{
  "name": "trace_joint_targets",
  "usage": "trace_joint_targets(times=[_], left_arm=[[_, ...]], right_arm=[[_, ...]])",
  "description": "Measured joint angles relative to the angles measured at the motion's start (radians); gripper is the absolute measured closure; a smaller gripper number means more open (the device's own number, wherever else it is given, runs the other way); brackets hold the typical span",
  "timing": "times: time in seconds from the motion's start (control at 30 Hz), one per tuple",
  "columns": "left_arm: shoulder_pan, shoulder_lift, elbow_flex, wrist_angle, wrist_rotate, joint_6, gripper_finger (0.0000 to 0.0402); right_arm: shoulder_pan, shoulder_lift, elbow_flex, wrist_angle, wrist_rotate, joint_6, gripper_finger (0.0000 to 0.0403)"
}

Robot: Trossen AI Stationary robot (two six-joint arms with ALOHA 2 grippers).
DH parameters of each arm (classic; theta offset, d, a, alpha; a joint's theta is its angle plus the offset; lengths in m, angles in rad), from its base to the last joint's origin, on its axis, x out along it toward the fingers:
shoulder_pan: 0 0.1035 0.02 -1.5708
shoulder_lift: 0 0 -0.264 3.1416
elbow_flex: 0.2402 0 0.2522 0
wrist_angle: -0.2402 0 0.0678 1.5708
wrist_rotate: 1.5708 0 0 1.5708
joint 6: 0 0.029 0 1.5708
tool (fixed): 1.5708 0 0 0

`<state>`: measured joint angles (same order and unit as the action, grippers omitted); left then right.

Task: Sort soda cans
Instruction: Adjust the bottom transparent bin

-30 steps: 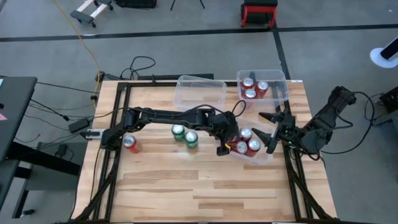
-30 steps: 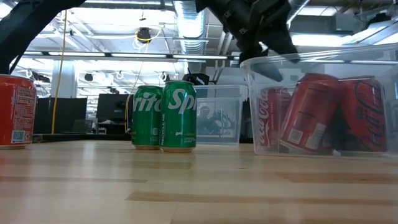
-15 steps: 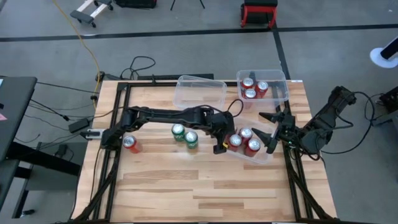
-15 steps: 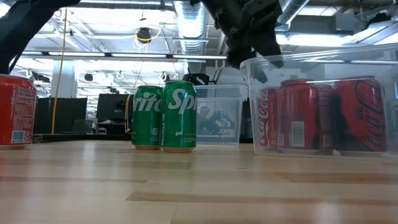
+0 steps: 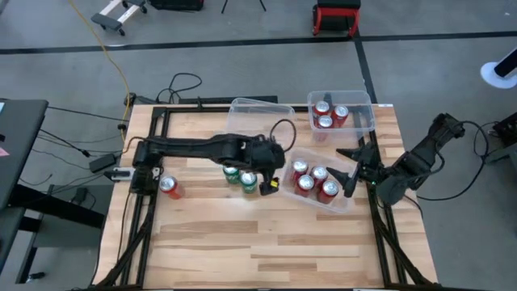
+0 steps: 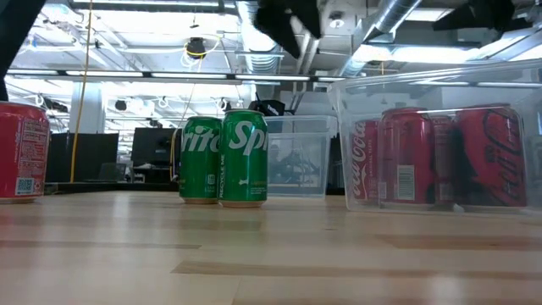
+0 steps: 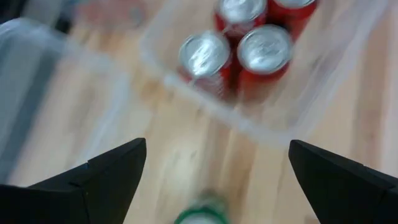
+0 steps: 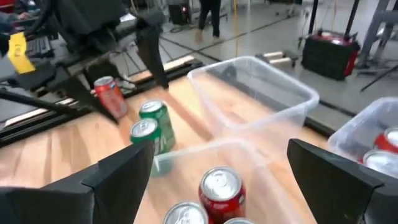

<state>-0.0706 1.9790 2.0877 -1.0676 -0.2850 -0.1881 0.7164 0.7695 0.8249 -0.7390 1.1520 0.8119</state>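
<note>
Two green soda cans stand upright on their bases side by side mid-table, also seen in the low view. One red can stands alone near the left edge. My left gripper hangs open above the table between the green cans and the near clear bin. In that bin several red cans stand upright. My right gripper waits open at that bin's right side.
A far right bin holds three red cans. An empty clear bin sits at the far middle of the table. Bare wood spreads across the near half. A black frame runs along the table's edges.
My left gripper has drawn back from over the near bin toward the table's left and risen, and is now beside the green cans. A red can that leaned tilted in that bin now stands upright among the others.
</note>
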Motion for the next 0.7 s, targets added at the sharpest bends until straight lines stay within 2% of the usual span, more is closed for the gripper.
trace_joint_targets(times=[0.13,0.27,0.5,0.7], left_arm=[[-0.054,-0.021,0.0,-0.113,-0.112,-0.058,0.0013],[-0.101,-0.02,0.0,-0.205,-0.115,-0.102,0.0013],[-0.17,-0.015,0.0,-0.339,-0.132,-0.16,0.0013],[-0.218,-0.072,-0.001,-0.482,-0.184,-0.268,0.0013]], right_arm=[[0.004,0.043,0.0,0.05,-0.043,0.001,0.0014],[-0.031,0.114,0.0,0.1,-0.115,-0.065,0.0014],[-0.142,0.232,0.0,0.117,-0.439,-0.206,0.002],[-0.199,0.309,-0.001,0.177,-0.615,-0.28,0.0068]])
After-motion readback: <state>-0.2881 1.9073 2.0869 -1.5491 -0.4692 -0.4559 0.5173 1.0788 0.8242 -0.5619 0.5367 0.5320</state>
